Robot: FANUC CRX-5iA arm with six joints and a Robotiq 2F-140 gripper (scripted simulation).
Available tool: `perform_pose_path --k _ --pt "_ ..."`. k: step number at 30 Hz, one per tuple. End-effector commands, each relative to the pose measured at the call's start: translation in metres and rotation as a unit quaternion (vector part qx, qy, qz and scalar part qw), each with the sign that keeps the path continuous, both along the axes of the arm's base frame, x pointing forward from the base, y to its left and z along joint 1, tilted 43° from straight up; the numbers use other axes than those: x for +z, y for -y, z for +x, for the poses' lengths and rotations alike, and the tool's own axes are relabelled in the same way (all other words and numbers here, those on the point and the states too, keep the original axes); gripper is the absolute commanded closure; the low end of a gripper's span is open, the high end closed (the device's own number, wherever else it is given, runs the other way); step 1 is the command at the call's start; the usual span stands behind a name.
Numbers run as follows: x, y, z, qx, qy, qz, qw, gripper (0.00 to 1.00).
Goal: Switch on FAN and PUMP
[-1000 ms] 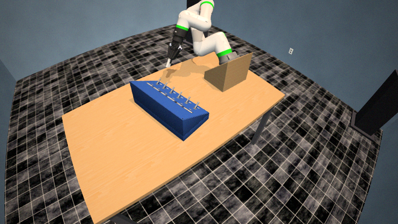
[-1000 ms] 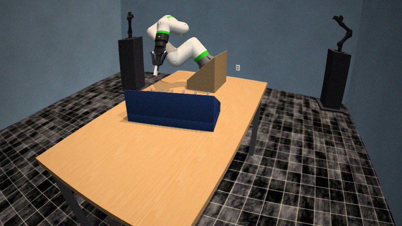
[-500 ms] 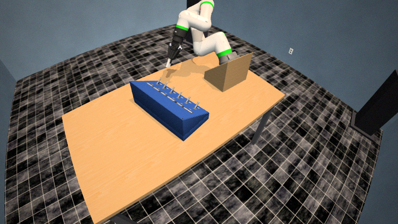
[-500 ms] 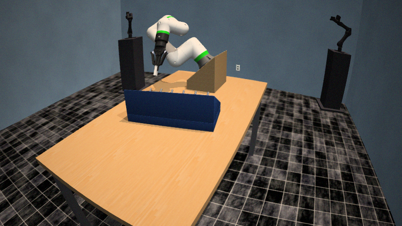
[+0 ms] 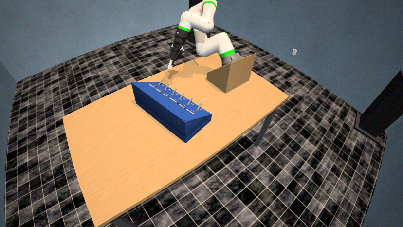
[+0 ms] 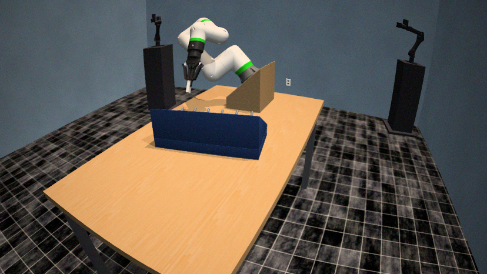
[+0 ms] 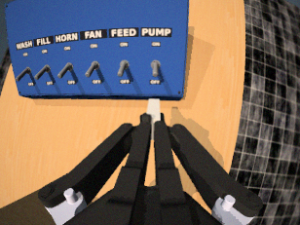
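The blue console (image 5: 172,108) stands in the middle of the wooden table, with its sloped panel facing the arm. It also shows in the exterior view (image 6: 207,132) from behind. In the wrist view the panel (image 7: 97,36) carries several toggle switches labelled WASH, FILL, HORN, FAN, FEED, PUMP. The FAN lever (image 7: 93,68) and the PUMP lever (image 7: 155,71) lean toward the panel's lower edge, like the others. My gripper (image 7: 154,107) (image 5: 170,66) (image 6: 187,89) is shut on a white stick. It hangs in the air in front of the PUMP end, apart from the console.
A brown wedge-shaped box (image 5: 231,73) stands on the table by the arm's base, to the console's right as the top view shows it. The table's edge is close behind the gripper. Two black pillars (image 6: 159,76) (image 6: 405,95) stand on the floor.
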State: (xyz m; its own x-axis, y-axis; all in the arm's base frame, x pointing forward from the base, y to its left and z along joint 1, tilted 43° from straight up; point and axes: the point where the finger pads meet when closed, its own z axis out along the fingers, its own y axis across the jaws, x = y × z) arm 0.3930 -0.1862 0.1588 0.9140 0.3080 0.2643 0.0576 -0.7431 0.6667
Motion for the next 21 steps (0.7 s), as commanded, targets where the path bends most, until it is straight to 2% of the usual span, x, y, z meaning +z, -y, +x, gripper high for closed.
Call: perform_pose_path --k 1,21 --pt "-0.003 0.002 0.002 0.000 0.000 0.000 1.000 1.00" --pt "-0.038 0.033 0.022 0.000 0.000 0.000 1.000 1.00"
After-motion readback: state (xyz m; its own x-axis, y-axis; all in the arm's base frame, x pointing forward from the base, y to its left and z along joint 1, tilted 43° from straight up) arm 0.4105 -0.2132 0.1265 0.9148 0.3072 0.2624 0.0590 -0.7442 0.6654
